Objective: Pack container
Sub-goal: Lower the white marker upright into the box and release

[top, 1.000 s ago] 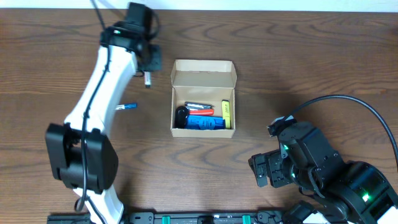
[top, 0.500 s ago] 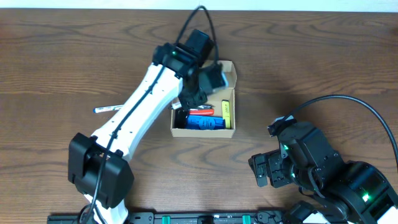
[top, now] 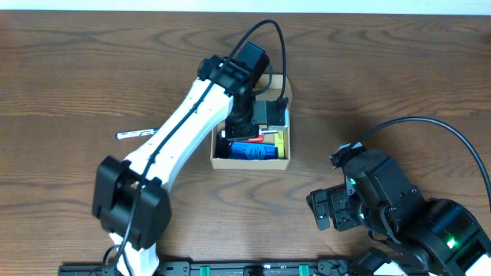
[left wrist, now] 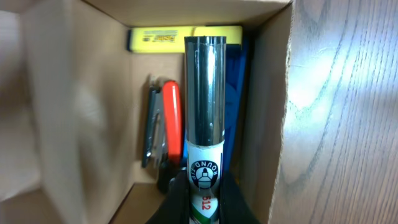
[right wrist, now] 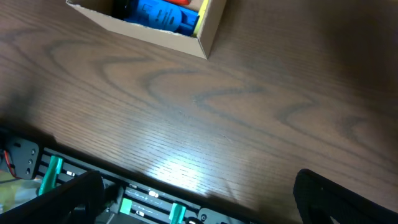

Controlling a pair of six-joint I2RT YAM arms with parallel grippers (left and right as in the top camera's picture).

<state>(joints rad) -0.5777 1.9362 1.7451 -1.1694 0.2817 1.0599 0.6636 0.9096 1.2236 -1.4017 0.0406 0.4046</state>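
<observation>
the cardboard box [top: 251, 162] sits open mid-bench [top: 383, 77]. the left arm [top: 184, 130] reaches over it, and the left jaws pinch a marker [left wrist: 205, 93] (shiny cap, white labelled barrel) held over the box's inside. in the box lie a yellow highlighter [left wrist: 168, 38], a red-handled tool [left wrist: 172, 118] and something blue [top: 253, 151]. a pen [top: 134, 134] lies on the bench to the left. at the near right, the right jaws are spread wide.

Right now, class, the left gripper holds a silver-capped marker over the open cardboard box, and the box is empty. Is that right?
Not quite: the cardboard box is not empty. The left wrist view shows a yellow highlighter, a red-handled tool and a blue item already inside. The left gripper does hold the silver-capped marker over the open box.
</observation>
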